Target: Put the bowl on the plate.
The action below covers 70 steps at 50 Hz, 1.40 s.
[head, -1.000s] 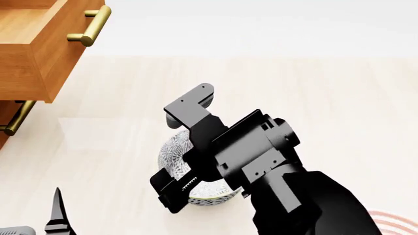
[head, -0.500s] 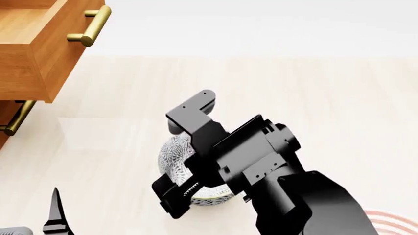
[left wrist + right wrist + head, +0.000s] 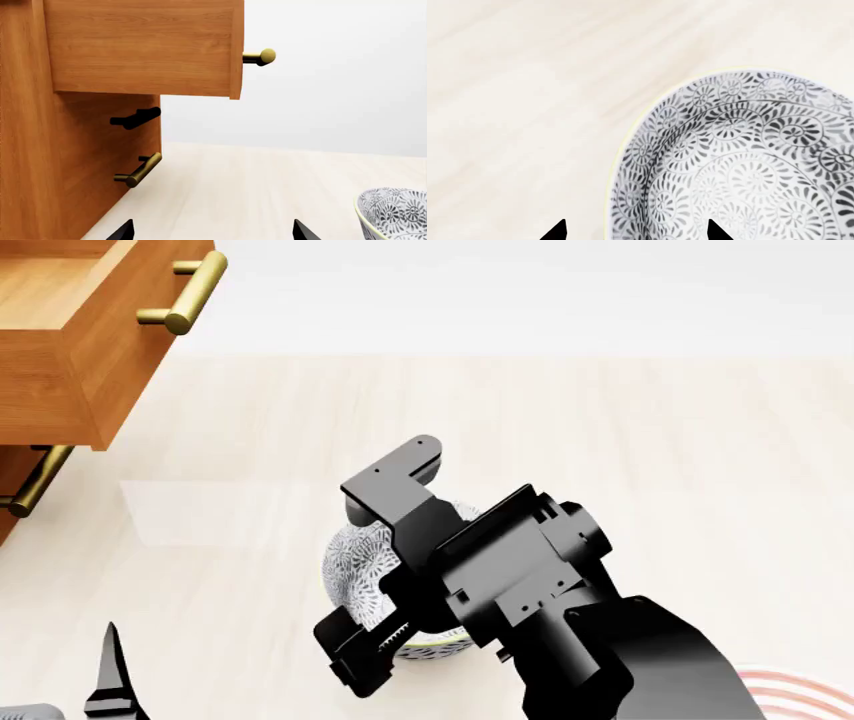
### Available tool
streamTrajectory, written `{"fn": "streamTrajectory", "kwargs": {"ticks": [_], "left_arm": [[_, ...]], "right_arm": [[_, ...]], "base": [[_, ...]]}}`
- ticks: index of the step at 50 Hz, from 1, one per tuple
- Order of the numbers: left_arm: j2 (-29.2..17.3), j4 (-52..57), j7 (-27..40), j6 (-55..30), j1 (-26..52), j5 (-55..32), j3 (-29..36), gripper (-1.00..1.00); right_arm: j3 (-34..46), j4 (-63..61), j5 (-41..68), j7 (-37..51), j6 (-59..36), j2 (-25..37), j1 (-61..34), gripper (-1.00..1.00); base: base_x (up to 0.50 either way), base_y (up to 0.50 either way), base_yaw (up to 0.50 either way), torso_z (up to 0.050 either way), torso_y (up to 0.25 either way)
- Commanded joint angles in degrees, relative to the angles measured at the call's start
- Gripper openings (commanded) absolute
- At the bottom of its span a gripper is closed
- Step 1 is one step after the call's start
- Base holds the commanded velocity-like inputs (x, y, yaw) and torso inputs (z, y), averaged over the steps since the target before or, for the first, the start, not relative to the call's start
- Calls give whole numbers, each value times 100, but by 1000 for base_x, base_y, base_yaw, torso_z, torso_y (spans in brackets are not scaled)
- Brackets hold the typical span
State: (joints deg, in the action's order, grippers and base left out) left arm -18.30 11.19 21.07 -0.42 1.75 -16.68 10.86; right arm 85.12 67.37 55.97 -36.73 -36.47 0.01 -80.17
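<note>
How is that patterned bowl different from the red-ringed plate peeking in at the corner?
The bowl is deep and covered in a grey floral pattern; the plate looks flat and white with red rings. The bowl sits under the right gripper, mostly visible; the plate shows only a sliver at the picture's edge. Both rest on the pale wooden surface.

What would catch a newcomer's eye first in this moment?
The right gripper, big and black, fills the middle of the head view, poised over the grey-patterned bowl on the pale table. At far left, an open wooden drawer juts out; the red-ringed plate peeks in at bottom right.
</note>
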Motion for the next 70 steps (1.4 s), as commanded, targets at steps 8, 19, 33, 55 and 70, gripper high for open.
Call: {"fn": "streamTrajectory", "kwargs": {"ticks": [8, 19, 33, 55, 70], "left_arm": [[-37, 48, 28, 35, -32, 6, 27, 100], [-64, 92, 37, 54, -48, 27, 61, 100], [-107, 183, 31, 187, -115, 24, 55, 100], [-150, 267, 48, 213, -142, -7, 78, 100], [-161, 207, 33, 357, -163, -8, 76, 100]], "right_arm": [[9, 14, -20, 33, 1, 0, 66, 100], [23, -53, -17, 72, -23, 0, 59, 100], [35, -63, -28, 83, -26, 0, 21, 100], [32, -78, -64, 94, -56, 0, 28, 100], [36, -110, -77, 96, -69, 0, 43, 100]], "base": [[0, 0, 0, 0, 0], [0, 0, 0, 0, 0], [0, 0, 0, 0, 0], [0, 0, 0, 0, 0], [0, 0, 0, 0, 0]]}}
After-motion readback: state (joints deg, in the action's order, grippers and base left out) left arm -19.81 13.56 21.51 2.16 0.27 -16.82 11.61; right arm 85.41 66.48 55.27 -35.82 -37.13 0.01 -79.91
